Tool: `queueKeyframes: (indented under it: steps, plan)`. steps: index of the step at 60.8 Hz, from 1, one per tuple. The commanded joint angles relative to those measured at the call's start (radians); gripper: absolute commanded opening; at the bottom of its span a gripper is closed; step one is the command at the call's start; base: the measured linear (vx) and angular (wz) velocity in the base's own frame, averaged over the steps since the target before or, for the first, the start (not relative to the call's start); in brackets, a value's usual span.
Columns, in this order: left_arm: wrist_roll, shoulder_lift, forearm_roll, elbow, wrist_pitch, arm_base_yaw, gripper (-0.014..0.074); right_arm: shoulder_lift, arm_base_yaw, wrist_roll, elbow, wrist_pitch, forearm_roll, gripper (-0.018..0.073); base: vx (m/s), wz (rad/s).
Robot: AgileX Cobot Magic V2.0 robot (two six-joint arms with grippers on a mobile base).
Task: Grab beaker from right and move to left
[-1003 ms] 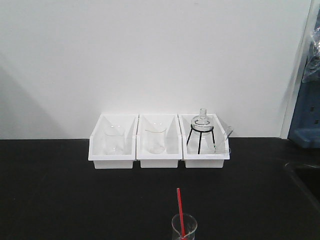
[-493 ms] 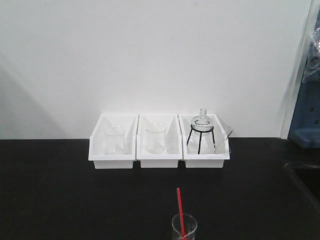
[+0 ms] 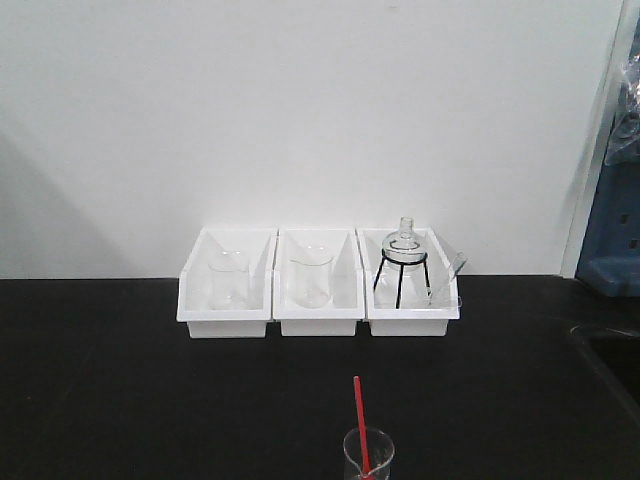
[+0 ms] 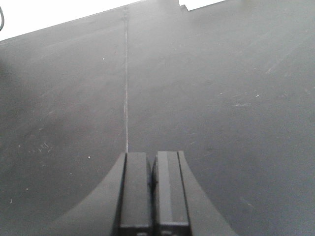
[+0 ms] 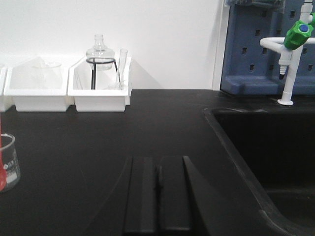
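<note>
Nothing on the table has moved since the earlier frame. The right gripper has its jaws pressed together, empty, the beaker well to its left. The left gripper is likewise closed over bare black table. Three white bins stand behind the beaker.

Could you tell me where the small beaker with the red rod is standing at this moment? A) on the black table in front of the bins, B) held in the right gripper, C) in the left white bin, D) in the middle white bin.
A: the beaker with its red rod stands on the black table, in front of the white bins, with no gripper on it.
</note>
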State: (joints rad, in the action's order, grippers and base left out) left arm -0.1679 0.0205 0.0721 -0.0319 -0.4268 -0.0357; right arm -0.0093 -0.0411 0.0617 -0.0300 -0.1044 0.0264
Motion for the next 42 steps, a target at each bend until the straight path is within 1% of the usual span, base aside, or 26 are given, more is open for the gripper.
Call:
queueKeyframes:
  steps: [1, 42]
  plan:
    - [0.001, 0.006, 0.000, -0.019, 0.076, -0.006, -0.0006, -0.014, -0.001, -0.003, -0.009, 0.104, -0.011, -0.0004, 0.00, 0.00]
    - [0.001, 0.006, 0.000, -0.019, 0.076, -0.006, -0.0006, -0.014, -0.001, -0.003, -0.009, 0.093, -0.011, -0.0004, 0.00, 0.00]
